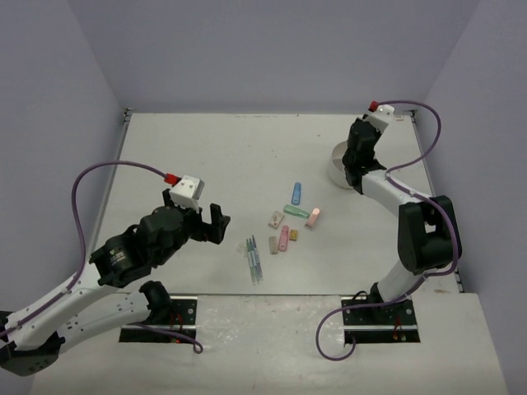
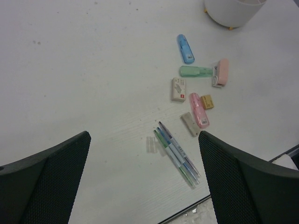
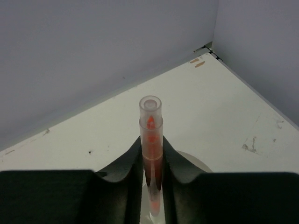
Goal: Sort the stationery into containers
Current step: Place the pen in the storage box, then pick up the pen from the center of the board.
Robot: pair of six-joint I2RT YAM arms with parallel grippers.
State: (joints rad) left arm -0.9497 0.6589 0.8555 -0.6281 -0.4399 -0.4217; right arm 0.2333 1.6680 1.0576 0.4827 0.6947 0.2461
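Pens (image 2: 177,151) lie between the spread fingers (image 2: 46,182) — pastel blocks (image 2: 198,109) beyond.

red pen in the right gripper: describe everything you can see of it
The red pen is a thin clear plastic tube with a red-orange core and a round clear end on top. It stands upright, pinched at its sides by the black fingers of the right gripper. Its lower end shows between them. The gripper is over the white tub; contact with it cannot be told.

Robot lab test cell, white table (image 1: 247,148), plain lilac enclosure walls (image 1: 272,49), bench-bolted arms
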